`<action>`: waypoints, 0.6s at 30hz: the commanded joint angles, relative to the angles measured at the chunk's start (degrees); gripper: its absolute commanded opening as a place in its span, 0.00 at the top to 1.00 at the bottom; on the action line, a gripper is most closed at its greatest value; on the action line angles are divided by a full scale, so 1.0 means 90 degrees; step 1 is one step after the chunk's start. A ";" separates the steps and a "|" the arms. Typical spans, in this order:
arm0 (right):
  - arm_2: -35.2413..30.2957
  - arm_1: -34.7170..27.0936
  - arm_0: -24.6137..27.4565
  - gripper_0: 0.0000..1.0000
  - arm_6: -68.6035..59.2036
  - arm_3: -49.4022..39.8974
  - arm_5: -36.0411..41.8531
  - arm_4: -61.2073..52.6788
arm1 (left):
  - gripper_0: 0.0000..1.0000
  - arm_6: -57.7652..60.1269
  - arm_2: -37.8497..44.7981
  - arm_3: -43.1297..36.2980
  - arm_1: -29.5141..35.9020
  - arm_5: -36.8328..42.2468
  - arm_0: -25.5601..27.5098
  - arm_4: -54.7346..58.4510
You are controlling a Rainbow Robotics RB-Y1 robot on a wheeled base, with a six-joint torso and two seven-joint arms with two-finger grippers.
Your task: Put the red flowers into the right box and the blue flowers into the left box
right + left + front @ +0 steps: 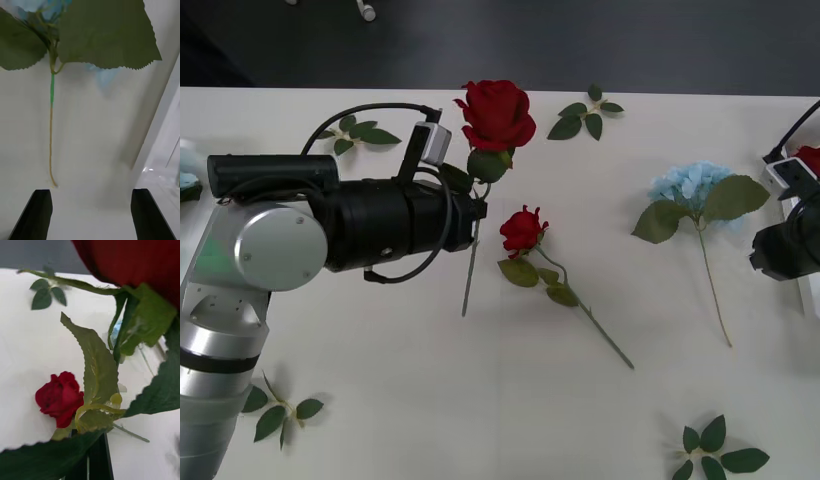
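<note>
At the left of the front view the left arm reaches across the white table point(430, 420), and its left hand point(477, 212) sits at the stem of a large red rose point(497, 112) whose bloom lies in the upper middle of the frame. In the left wrist view the black fingers point(98, 459) stand close together with the rose's stem and leaves pressed around them, so this hand is closed narrow on the rose's stem. Just to the right lies a smaller red rose point(522, 229), its stem running down toward the lower right; it also shows at the lower left of the left wrist view point(59, 397). Bare leaf sprigs lie scattered: one at the upper left point(360, 133), one at the upper middle point(587, 116), one at the lower left point(280, 410), one at the lower right point(715, 452). Right of centre lies a blue flower point(690, 185) with big green leaves, its stem pointing down. At the far right edge sits the right hand point(88, 210), near the blue flower's stem end, black fingers spread wide and holding nothing; beside it runs the white rim of the right box point(159, 123), and a bit of red point(809, 158) peeks at the right edge
</note>
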 commanded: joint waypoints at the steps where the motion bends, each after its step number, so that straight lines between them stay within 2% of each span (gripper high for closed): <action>1: -0.0088 -0.0834 0.0073 0.39 -0.0150 -0.0592 -0.0759 -0.0724 | 1.00 -0.1838 0.0373 -0.0248 -0.0038 -0.0085 0.0193 0.1160; 7: -0.0137 -0.1527 0.0776 0.39 -0.0121 -0.1090 -0.2566 -0.1271 | 1.00 -0.3625 0.0725 -0.0248 -0.0048 -0.0007 0.0408 0.2654; 11: -0.0137 -0.1752 0.1626 0.38 -0.0072 -0.1403 -0.4040 -0.1105 | 1.00 -0.4700 0.1067 -0.0248 -0.0107 0.0608 0.0418 0.3435; 16: -0.0127 -0.1673 0.2651 0.39 0.0065 -0.1764 -0.5046 -0.0441 | 1.00 -0.5413 0.1643 -0.0248 -0.0439 0.1390 0.0447 0.3992; 18: -0.0098 -0.1400 0.3013 0.39 0.0143 -0.1881 -0.5378 -0.0138 | 1.00 -0.5608 0.1916 -0.0248 -0.0673 0.1731 0.0457 0.4187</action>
